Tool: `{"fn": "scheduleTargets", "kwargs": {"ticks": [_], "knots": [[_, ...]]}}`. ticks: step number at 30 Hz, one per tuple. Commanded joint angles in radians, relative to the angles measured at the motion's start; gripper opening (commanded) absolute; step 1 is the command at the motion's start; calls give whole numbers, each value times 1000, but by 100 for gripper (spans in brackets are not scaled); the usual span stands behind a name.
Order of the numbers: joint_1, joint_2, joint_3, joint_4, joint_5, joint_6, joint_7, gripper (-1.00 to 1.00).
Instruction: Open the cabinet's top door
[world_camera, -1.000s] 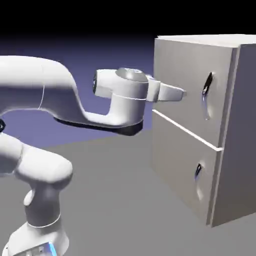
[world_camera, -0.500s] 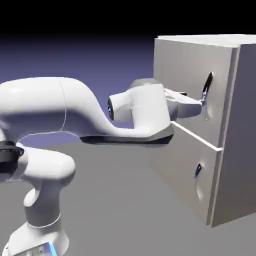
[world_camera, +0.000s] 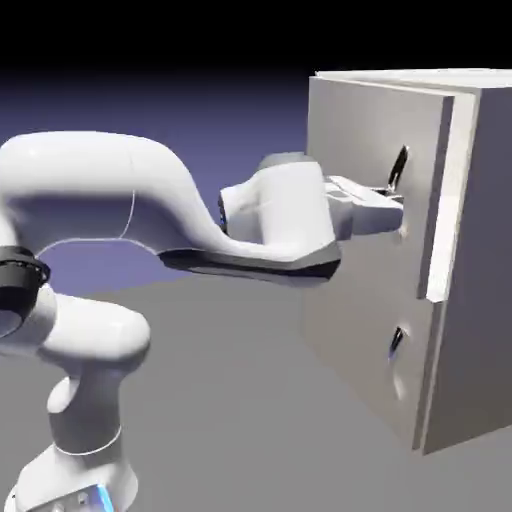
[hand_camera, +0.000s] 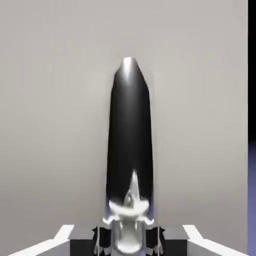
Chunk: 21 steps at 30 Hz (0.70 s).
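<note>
The light-grey cabinet (world_camera: 480, 300) stands at the exterior view's right. Its top door (world_camera: 350, 130) hangs slightly ajar, with a pale strip of its edge showing along its right side. My gripper (world_camera: 397, 206) is shut on about the middle of the door's long dark curved handle (world_camera: 399, 165). In the hand view the handle (hand_camera: 130, 135) rises dark and upright from between my fingers (hand_camera: 155, 236) at the bottom edge, in front of the flat grey door panel (hand_camera: 50, 100). The gripper (hand_camera: 128, 235) is closed around the handle's shiny middle.
Below the top door the shorter lower door (world_camera: 350, 330) is closed, with a small handle (world_camera: 397, 340). My white arm (world_camera: 150, 210) stretches from the lower left across to the cabinet. A sliver of blue backdrop (hand_camera: 252, 200) shows past the door's right edge.
The hand moved right onto the top door's handle and the jaws closed on it. The door has since swung out a little, baring its pale edge.
</note>
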Motion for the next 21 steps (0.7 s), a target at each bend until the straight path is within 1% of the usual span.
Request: {"fn": "scheduleTargets", "kwargs": {"ticks": [1, 6, 11, 16, 21], "knots": [[-36, -11, 34, -30, 33, -19, -13, -100], [-203, -88, 215, -180, 218, -113, -90, -100], [-321, -190, 395, -309, 430, -207, -173, -100], [-379, -291, 562, -403, 647, -303, -252, -100], [-386, -376, 727, -464, 864, -412, -320, -100]]}}
